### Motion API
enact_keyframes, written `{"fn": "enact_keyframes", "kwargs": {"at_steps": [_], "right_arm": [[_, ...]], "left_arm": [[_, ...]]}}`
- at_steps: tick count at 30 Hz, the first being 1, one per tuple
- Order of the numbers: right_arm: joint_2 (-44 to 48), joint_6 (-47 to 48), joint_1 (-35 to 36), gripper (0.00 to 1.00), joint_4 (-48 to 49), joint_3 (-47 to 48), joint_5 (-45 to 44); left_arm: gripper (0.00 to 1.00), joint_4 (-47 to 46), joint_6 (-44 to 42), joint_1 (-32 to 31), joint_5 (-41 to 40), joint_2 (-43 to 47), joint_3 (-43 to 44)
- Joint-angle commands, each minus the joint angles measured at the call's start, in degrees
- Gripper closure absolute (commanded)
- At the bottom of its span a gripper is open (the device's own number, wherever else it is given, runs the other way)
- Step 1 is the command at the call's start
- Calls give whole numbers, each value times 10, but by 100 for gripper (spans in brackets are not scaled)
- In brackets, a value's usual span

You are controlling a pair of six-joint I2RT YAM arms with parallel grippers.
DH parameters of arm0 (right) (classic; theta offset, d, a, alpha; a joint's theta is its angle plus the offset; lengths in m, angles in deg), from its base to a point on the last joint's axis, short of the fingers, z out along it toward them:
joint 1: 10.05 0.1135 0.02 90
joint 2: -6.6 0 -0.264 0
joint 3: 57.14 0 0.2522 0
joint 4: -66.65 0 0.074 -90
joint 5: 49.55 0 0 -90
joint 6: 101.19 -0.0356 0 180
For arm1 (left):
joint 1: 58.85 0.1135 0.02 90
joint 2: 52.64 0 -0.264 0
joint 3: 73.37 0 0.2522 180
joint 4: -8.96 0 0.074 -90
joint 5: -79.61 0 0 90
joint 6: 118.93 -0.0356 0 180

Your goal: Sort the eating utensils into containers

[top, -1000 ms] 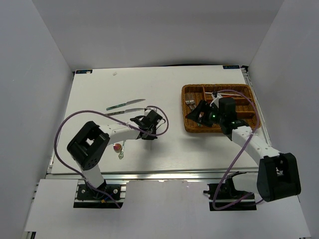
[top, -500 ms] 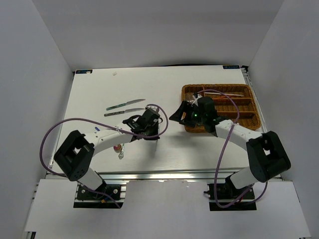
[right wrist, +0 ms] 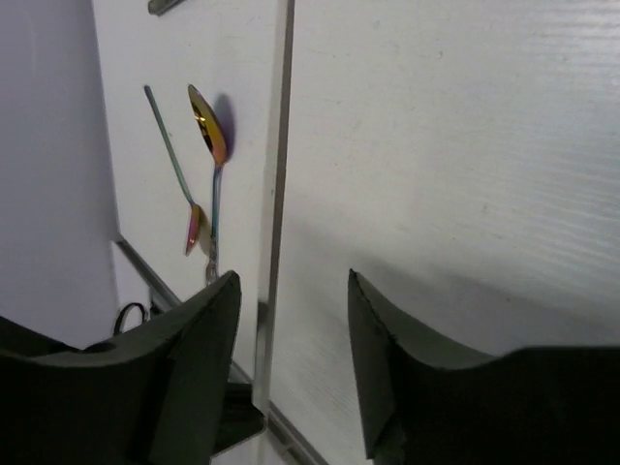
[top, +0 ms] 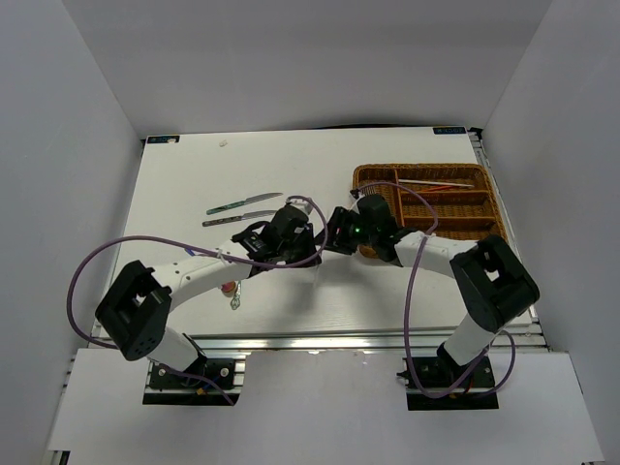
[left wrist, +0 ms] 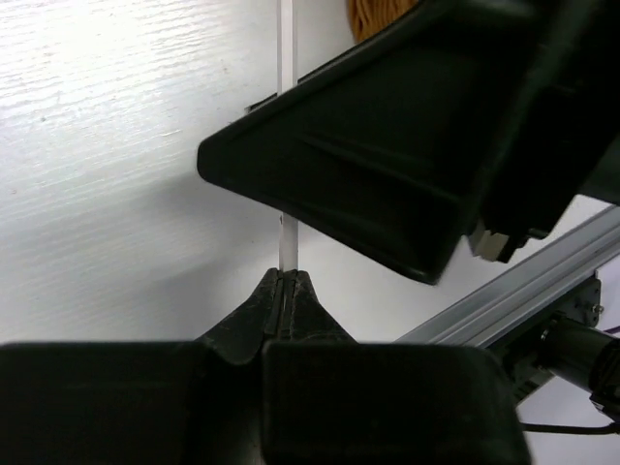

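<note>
My left gripper (top: 302,250) (left wrist: 286,276) is shut on a white chopstick (left wrist: 286,116) held above the table. My right gripper (top: 334,238) (right wrist: 291,281) is open, with the same chopstick (right wrist: 281,145) standing between its fingers, close to the left finger. The brown wicker tray (top: 484,231) lies at the right and holds red and white chopsticks (top: 436,184) in its far section. Two knives (top: 242,203) lie at the far left. A gold spoon (right wrist: 208,126) and a red-bowled spoon (right wrist: 194,228) lie near the front edge (top: 232,289).
The right gripper's black body (left wrist: 407,165) fills the upper right of the left wrist view, close above my left fingers. The table's aluminium front rail (top: 320,339) runs well in front of both grippers. Purple cables (top: 116,262) loop beside each arm.
My right arm has swung left from over the tray to the table's middle and now straddles the chopstick. My left gripper has moved right with the chopstick.
</note>
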Motion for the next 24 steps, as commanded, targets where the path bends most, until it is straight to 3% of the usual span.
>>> {"fn": "enact_keyframes", "kwargs": {"at_steps": [1, 2, 3, 4, 5, 6, 7, 9, 10, 13, 16, 18, 24], "right_arm": [[-6, -27, 7, 50, 56, 15, 22], [-5, -33, 6, 61, 75, 12, 27], [-3, -41, 7, 91, 82, 6, 27], [-1, -45, 6, 100, 85, 4, 22], [2, -49, 6, 100, 82, 3, 17], [8, -52, 2, 100, 79, 4, 11], [11, -61, -3, 100, 77, 3, 0], [20, -75, -25, 100, 76, 1, -8], [29, -91, -49, 100, 77, 1, -28], [46, -124, -110, 100, 30, 16, -79], [44, -150, -170, 100, -24, 64, -203], [28, -177, -203, 100, -73, 108, -276], [-88, -249, -318, 100, -188, 259, -339]], "left_arm": [[100, -26, 2, -4, 22, 25, 1], [100, -25, 0, -4, 21, 25, 3], [100, -17, -7, -3, 15, 25, 9], [100, -9, -12, -3, 7, 25, 15], [94, 0, -19, -3, -3, 25, 21], [82, 23, -26, -3, -27, 27, 27], [52, 36, -31, -3, -40, 30, 47], [31, 88, -39, -3, -93, 41, 68], [2, 127, -42, -3, -142, 53, 88], [2, 201, -48, -3, -246, 87, 119], [2, 258, -56, -2, -329, 112, 129], [2, 281, -63, 1, -349, 138, 125], [2, 282, -79, 4, -340, 194, 85]]}}
